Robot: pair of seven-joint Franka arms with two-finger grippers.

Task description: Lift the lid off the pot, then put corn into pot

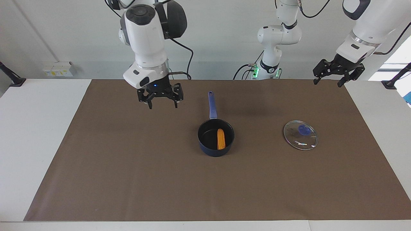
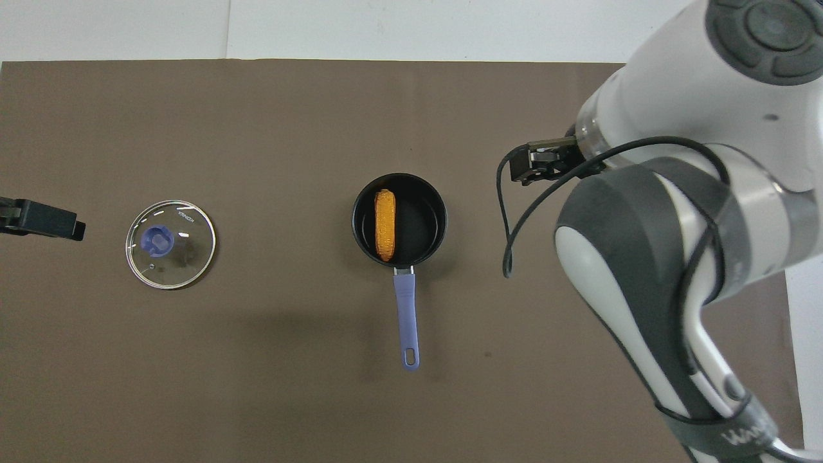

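The dark blue pot [image 1: 212, 151] stands uncovered at the middle of the brown mat, its long handle [image 1: 212, 104] pointing toward the robots. The corn [image 1: 221, 139] lies inside it, also in the overhead view [image 2: 384, 224] within the pot [image 2: 441, 222]. The glass lid [image 1: 300, 135] with its blue knob lies flat on the mat toward the left arm's end, beside the pot; it shows in the overhead view [image 2: 170, 244]. My right gripper [image 1: 163, 105] is open and empty, raised over the mat toward the right arm's end. My left gripper [image 1: 327, 83] is open and empty, raised over the mat's edge.
The brown mat [image 1: 128, 166] covers most of the white table [image 1: 35, 134]. A third robot base [image 1: 269, 65] stands at the table's robot-side edge. In the overhead view the right arm [image 2: 675, 244] hides much of that end of the mat.
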